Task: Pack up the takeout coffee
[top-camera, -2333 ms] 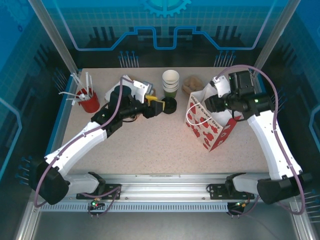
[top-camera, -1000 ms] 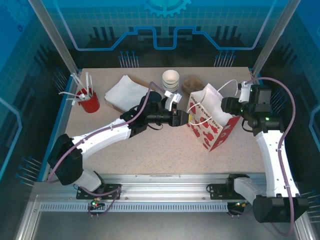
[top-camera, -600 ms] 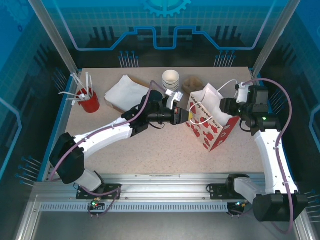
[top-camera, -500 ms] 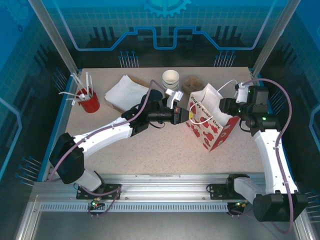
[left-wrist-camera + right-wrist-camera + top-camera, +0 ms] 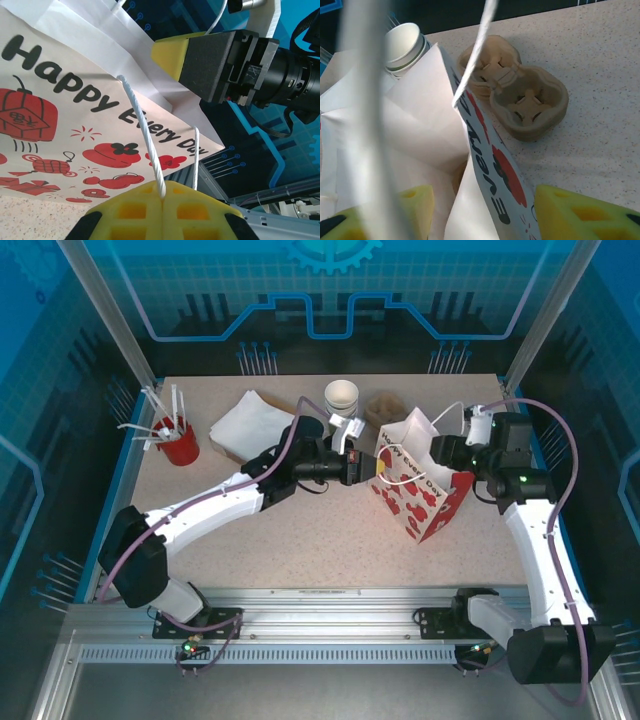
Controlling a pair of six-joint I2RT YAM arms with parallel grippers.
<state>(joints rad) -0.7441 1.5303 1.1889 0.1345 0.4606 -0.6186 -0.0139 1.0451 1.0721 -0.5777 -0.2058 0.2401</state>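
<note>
Speckled beige laminate forms the table [image 5: 300, 530] on which everything is set. A white paper gift bag [image 5: 420, 495], printed with red lanterns and the words "Happy Every Day", is stood upright and open-topped between the two grippers.

The left gripper [image 5: 372, 470] is brought against the bag's near-left face. In the left wrist view its yellow pads [image 5: 125, 212] are seen pressed together, with the bag's white cord handle [image 5: 145, 135] pinched between them.

The right gripper [image 5: 440, 452] is placed at the opposite, far side of the bag. Its fingers are held apart, at about half width, astride the bag's rim. In the right wrist view the printed wall [image 5: 485, 190] is seen running between the two pads, and no firm contact with either pad can be made out.

A stack of white napkins [image 5: 245, 420] is laid on the far side of the left forearm. A moulded pulp cup carrier [image 5: 520, 95] is seen beyond the bag, ahead of the right gripper. A stack of lidless cream-rimmed cups [image 5: 341, 397] is stood just beyond the left gripper. A red cup of white stirrers [image 5: 180, 445] is set well apart, far to that gripper's rear.

Where the takeout coffee sits relative to either gripper cannot be told.
</note>
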